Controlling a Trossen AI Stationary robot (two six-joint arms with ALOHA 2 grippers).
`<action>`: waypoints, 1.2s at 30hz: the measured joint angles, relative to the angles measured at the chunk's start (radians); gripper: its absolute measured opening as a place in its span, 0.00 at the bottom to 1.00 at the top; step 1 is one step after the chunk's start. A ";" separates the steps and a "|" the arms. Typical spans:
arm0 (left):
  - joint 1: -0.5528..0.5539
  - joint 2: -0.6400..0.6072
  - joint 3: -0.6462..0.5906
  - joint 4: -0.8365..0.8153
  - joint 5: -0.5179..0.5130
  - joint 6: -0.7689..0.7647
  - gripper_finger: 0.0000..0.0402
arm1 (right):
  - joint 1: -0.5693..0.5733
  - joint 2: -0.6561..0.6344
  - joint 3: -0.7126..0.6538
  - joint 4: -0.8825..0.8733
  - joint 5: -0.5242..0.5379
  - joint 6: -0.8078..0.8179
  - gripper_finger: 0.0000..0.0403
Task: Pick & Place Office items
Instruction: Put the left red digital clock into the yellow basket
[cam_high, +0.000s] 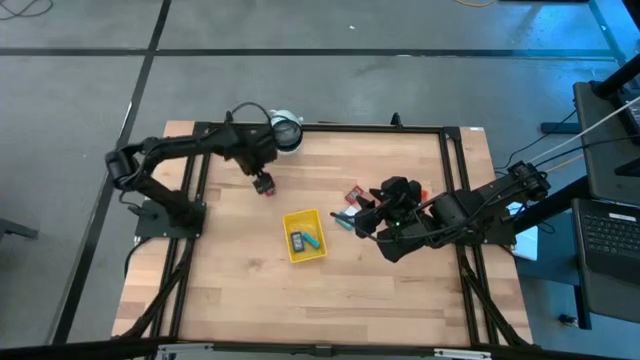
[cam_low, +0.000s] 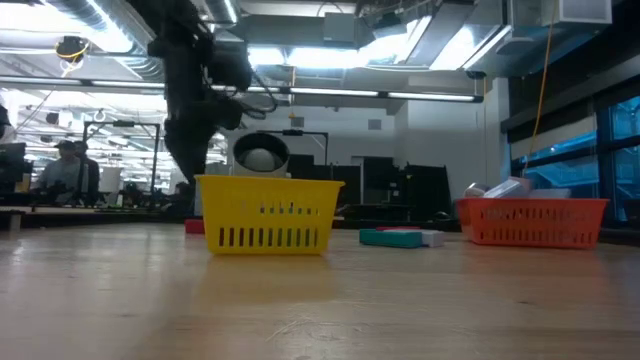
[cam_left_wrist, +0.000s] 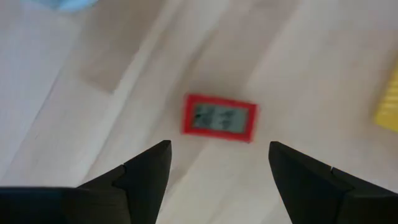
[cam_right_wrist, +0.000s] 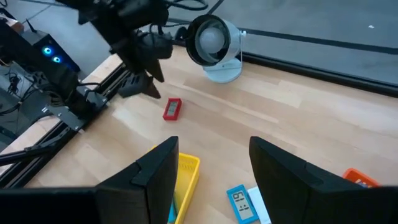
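Note:
A small red block with a grey face (cam_left_wrist: 219, 117) lies flat on the wooden table. My left gripper (cam_left_wrist: 217, 146) hovers above it, open, one finger on either side and clear of it. The right wrist view shows this block (cam_right_wrist: 172, 109) just beside the left gripper (cam_right_wrist: 144, 84). A yellow tray (cam_high: 305, 235) holds a blue and a teal item. My right gripper (cam_right_wrist: 214, 146) is open and holds nothing; it hangs right of the yellow tray (cam_right_wrist: 185, 177). A blue item (cam_right_wrist: 239, 202) lies beneath it. More small items (cam_high: 350, 196) lie near the right gripper (cam_high: 362, 218).
A white round object with a dark centre (cam_high: 285, 130) stands at the table's far edge, behind the left gripper. The red-orange tray (cam_low: 535, 220) sits on the right, mostly under the right arm in the high view. A teal packet (cam_low: 392, 237) lies between the trays. Bare wood spans the near half.

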 joint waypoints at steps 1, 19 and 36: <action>0.029 0.011 0.011 -0.017 0.004 -0.001 0.66 | 0.000 0.000 0.000 -0.002 0.000 0.000 0.50; -0.153 -0.068 -0.020 -0.017 0.045 0.349 0.67 | 0.000 0.000 0.000 -0.001 0.044 0.003 0.50; -0.296 -0.012 -0.160 0.082 -0.524 1.321 0.66 | 0.018 0.000 0.000 -0.010 0.048 0.000 0.50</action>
